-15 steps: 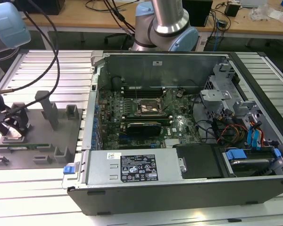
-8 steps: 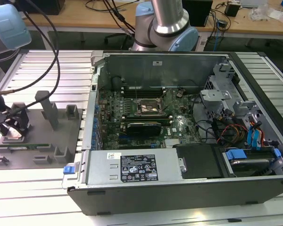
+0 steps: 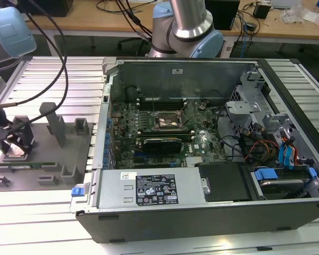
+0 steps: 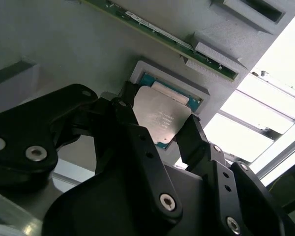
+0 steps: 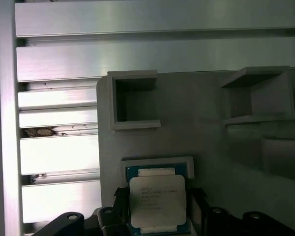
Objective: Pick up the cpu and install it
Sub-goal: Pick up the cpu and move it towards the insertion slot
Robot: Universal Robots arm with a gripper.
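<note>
The cpu (image 4: 162, 118) is a small square chip with a pale silver top. It lies in a shallow square recess of the grey tray (image 4: 49, 44). In both wrist views my gripper (image 4: 160, 115) straddles it, with the black fingers (image 4: 124, 105) pressed against two opposite edges. The first wrist view shows the cpu (image 5: 157, 199) between the same fingers (image 5: 122, 202) of the gripper (image 5: 157, 204). In the exterior view, the gripper (image 3: 13, 143) is low over the cpu (image 3: 14, 154) at the left end of the tray (image 3: 69, 138). The metal socket (image 3: 167, 122) sits on the motherboard inside the open computer case.
A long green memory stick (image 3: 40, 164) lies in a slot of the tray beside the cpu. Grey upright posts (image 3: 56, 125) stand on the tray. The open computer case (image 3: 202, 202) fills the exterior view's right, holding cables and drive bays (image 3: 276, 154). Black cables hang over the tray.
</note>
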